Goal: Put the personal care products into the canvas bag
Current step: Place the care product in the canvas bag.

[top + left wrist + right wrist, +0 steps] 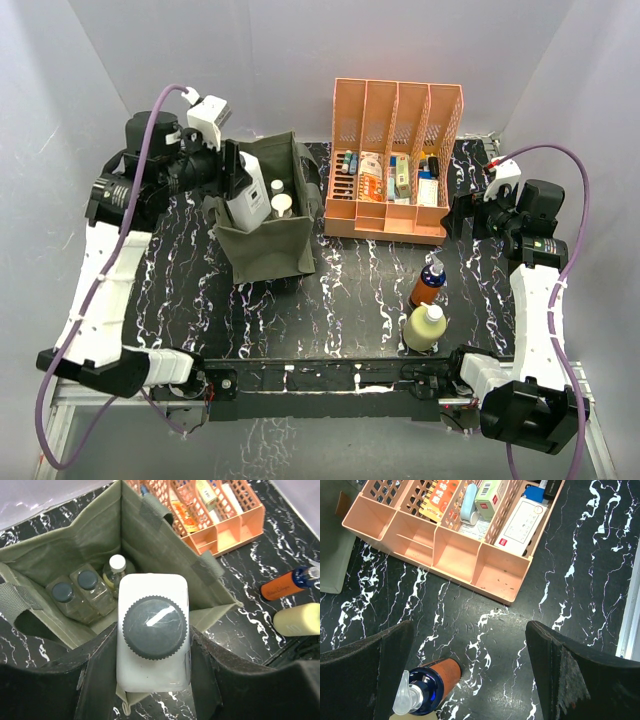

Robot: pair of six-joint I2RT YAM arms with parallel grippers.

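My left gripper [236, 188] [153, 652] is shut on the white grey-capped bottle [248, 203] [152, 630] and holds it tilted over the left side of the open olive canvas bag [268, 250] [90, 535]. Inside the bag stand two clear glass dark-capped bottles [75, 592] and a white-capped bottle [117, 566]. The small orange-blue bottle [428, 283] [431, 687] and the pale yellow bottle [424, 327] [299, 619] stand on the table at the front right. My right gripper [456, 216] [468, 635] is open and empty, above the table just beyond the orange-blue bottle.
The peach slotted file organiser [352, 130] [447, 547] with small boxes and tubes stands right of the bag at the back. The black marbled table [350, 290] ends at a white rail at the right edge [627, 630].
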